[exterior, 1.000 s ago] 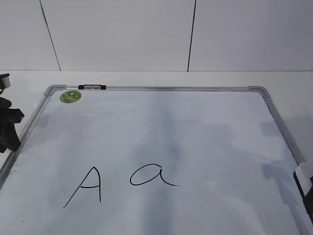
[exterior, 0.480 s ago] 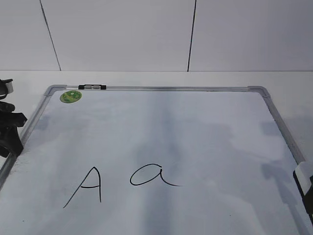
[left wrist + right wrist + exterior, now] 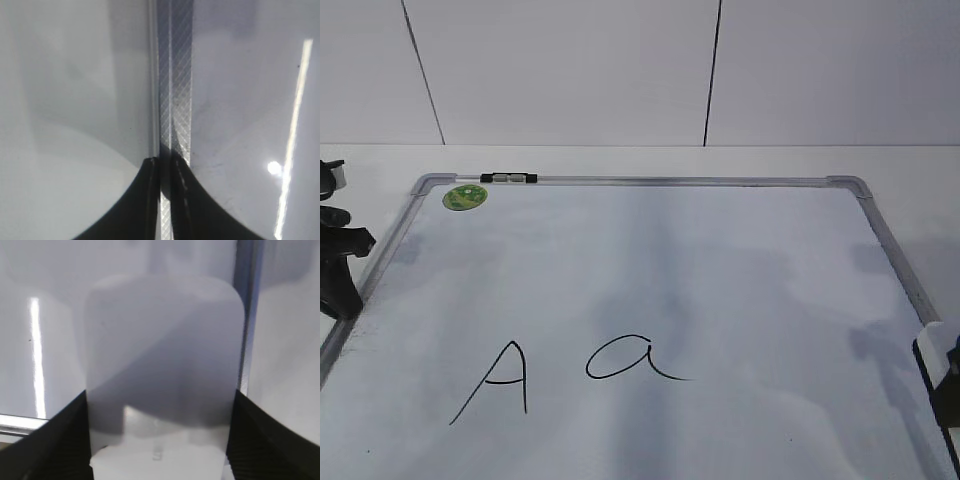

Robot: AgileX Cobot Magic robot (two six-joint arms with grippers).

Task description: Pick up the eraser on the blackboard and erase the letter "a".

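Note:
The blackboard lies flat, a white board in a silver frame. The cursive letter "a" is written low on it, near the middle. The white eraser fills the right wrist view, and both fingers of my right gripper press on its sides. In the exterior view that eraser shows at the board's right edge, with the right gripper mostly cut off. My left gripper is over the board's left frame strip, its jaws almost together with a thin slit. It appears as a dark shape.
An angular capital "A" stands left of the "a". A round green sticker and a small black clip are at the board's far left corner. White tabletop surrounds the board, and a white panelled wall stands behind.
The left jaws have closed to a thin slit and that gripper has shifted slightly at the left frame. The eraser in the right gripper has moved a little up and inward.

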